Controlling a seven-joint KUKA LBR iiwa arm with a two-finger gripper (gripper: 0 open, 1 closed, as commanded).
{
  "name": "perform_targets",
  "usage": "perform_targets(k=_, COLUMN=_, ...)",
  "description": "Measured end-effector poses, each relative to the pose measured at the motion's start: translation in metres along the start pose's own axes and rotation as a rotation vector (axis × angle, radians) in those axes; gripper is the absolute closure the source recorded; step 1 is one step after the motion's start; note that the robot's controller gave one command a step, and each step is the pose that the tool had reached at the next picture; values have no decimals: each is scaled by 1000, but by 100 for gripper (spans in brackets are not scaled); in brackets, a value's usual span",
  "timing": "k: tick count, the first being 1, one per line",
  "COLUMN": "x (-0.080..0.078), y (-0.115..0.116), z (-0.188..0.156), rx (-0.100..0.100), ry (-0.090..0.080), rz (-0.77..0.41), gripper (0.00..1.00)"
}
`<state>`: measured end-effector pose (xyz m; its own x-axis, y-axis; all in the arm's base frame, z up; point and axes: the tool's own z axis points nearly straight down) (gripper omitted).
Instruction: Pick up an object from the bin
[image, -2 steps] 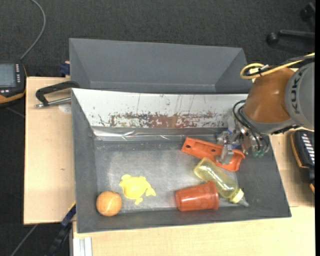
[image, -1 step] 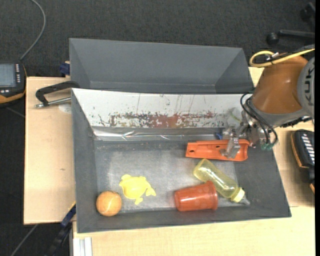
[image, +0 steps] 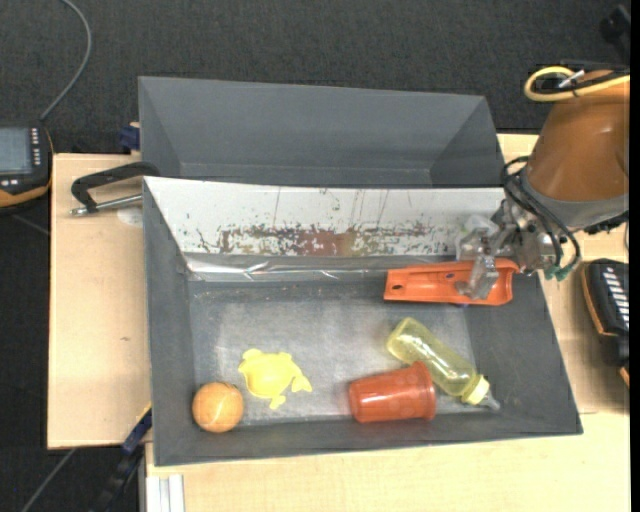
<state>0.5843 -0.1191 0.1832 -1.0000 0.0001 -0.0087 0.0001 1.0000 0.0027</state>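
My gripper (image: 486, 275) is at the orange tool (image: 430, 285) by the bin (image: 160, 330) back wall (clamped or not, can't tell), probably stiff light plastic, I'd grab its handle.

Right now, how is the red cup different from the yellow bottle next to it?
The red cup is short and wide; the yellow bottle is longer and slimmer. The cup is red; the bottle is pale and see-through. Both lie on their sides, close together.
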Motion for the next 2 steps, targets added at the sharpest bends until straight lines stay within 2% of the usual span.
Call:
perform_targets(k=1, x=0, y=1, z=-21, rx=2, ry=-7, rz=-2, gripper=100)
perform_targets(k=2, x=-4, y=1, z=-24, rx=4, ry=-16, rz=-5, gripper=100)
